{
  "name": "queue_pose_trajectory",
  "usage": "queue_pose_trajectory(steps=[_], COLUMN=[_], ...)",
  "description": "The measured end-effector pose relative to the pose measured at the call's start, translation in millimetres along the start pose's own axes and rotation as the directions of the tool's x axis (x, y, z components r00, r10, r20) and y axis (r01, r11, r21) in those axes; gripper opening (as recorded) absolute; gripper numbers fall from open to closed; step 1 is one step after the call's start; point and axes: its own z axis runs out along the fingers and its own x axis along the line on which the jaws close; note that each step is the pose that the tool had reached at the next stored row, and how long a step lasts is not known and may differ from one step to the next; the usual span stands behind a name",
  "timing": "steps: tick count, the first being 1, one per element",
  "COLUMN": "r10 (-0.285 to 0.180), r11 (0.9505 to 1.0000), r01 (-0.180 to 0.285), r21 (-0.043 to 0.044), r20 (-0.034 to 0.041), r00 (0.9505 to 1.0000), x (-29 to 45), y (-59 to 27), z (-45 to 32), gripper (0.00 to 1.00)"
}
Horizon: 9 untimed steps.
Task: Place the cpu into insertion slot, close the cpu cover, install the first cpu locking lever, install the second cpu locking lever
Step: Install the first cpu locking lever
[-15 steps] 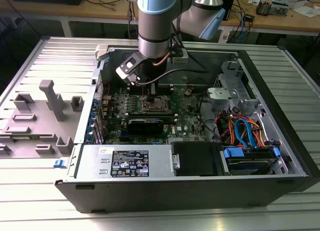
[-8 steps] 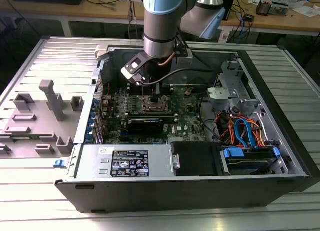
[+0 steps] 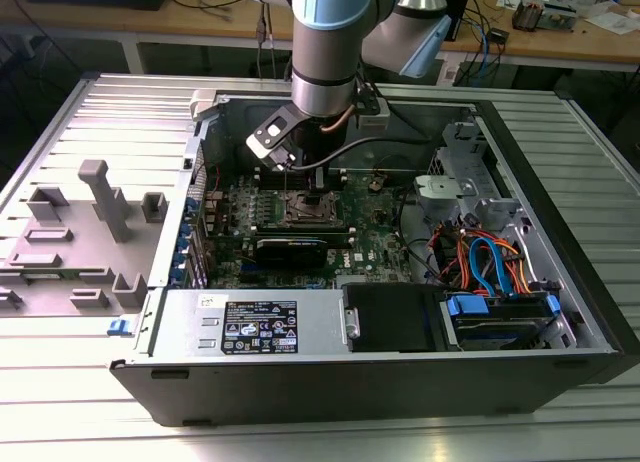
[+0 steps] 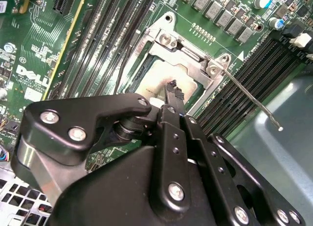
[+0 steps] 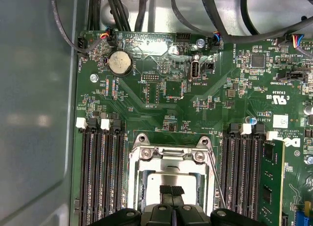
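Note:
The cpu (image 5: 166, 178) lies flat in the insertion slot (image 5: 134, 183) on the green motherboard, its dull silver top showing through the window of the cpu cover (image 5: 171, 160). That cover frame (image 4: 188, 57) rests down over the chip (image 4: 159, 84). A thin locking lever (image 4: 254, 106) sticks out unlatched beside the socket, also seen as a wire lever (image 5: 216, 184) in the first wrist view. My gripper (image 5: 171, 191) hangs right over the cpu, fingers shut together with nothing between them. In the exterior view the gripper (image 3: 316, 187) sits just above the socket (image 3: 303, 214) inside the open computer case.
Black memory slots (image 5: 100, 172) flank the socket on both sides. A black graphics card (image 3: 290, 250), the power supply (image 3: 255, 322) and coloured cables (image 3: 480, 262) fill the case. A grey fixture tray (image 3: 90, 232) lies at the exterior view's left.

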Motion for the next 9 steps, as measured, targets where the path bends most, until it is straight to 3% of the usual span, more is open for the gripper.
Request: queue_pose_trajectory(steps=[9], r10=[0.0], r11=[1.0], r01=[0.0], r21=[0.0001], r20=[0.0001], r00=[1.0], x=[0.1], y=[0.2], z=[-1.0], gripper=[0.11])
